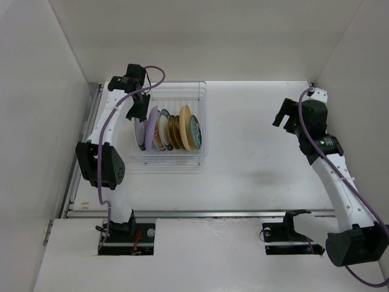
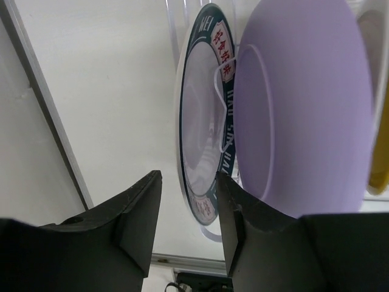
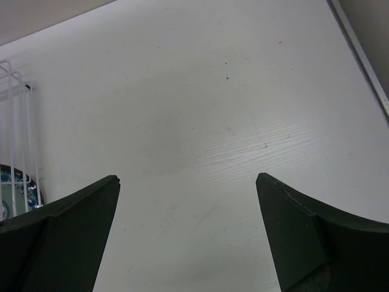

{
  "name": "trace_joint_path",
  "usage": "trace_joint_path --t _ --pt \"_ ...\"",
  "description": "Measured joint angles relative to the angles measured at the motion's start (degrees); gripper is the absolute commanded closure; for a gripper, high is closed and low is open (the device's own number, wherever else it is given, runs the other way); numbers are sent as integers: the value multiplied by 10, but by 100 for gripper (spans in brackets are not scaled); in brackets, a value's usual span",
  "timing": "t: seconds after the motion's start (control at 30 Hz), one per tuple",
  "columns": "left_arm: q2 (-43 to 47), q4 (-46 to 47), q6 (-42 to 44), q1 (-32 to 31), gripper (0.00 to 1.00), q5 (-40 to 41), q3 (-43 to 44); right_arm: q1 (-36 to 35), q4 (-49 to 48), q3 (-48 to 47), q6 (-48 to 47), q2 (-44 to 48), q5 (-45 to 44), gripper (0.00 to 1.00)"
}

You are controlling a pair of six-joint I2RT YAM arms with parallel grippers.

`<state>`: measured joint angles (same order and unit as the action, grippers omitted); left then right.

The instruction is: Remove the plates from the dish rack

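The white wire dish rack (image 1: pixel 173 155) stands at the back left and holds several plates on edge. My left gripper (image 1: pixel 137 113) is open at the rack's left end. In the left wrist view it (image 2: pixel 188 210) straddles the lower rim of the white plate with the dark teal rim (image 2: pixel 197 121), without pinching it. The right finger (image 2: pixel 240 213) sits in front of the lavender plate (image 2: pixel 304 109). A yellow rim (image 2: pixel 378 173) shows behind that. My right gripper (image 1: pixel 284 119) is open and empty over bare table at the right (image 3: pixel 188 201).
From above, the row in the rack runs from the white plate with the dark teal rim through lavender, brown-gold (image 1: pixel 175 131) and yellow (image 1: pixel 186 126) to a teal patterned plate (image 1: pixel 194 131). The rack's corner (image 3: pixel 15 115) shows in the right wrist view. White walls enclose the table.
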<state>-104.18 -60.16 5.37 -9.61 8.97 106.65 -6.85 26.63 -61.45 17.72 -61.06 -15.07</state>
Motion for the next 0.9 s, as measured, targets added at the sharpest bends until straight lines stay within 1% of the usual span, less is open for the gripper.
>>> trace_joint_path --t 0.03,0.07,0.17,0.2,0.23,0.3,0.47,0.67,0.77,0.9 --pt "-8 0 0 0 66 6 0 0 0 0 0 2 -1 0" --pt "-16 -1 0 0 72 12 0 0 0 0 0 4 -1 0" --pt "-38 -2 -1 0 85 24 -1 0 1 0 0 7 -1 0" --pt "-42 -4 -2 0 97 27 -1 0 1 0 0 7 -1 0" --pt "-45 -5 -4 0 100 31 -1 0 3 0 0 7 -1 0" --pt "-45 -7 -15 1 100 45 0 0 13 -4 0 7 0 0" --pt "-45 -36 -20 3 100 44 22 0 17 -13 0 8 4 0" --pt "-38 -75 -11 3 100 58 103 -3 19 -22 -2 6 21 0" --pt "-18 -82 -1 3 100 67 138 -7 21 -31 -7 0 51 0" --pt "42 -80 9 2 100 57 160 -12 21 -48 -22 -13 126 0"
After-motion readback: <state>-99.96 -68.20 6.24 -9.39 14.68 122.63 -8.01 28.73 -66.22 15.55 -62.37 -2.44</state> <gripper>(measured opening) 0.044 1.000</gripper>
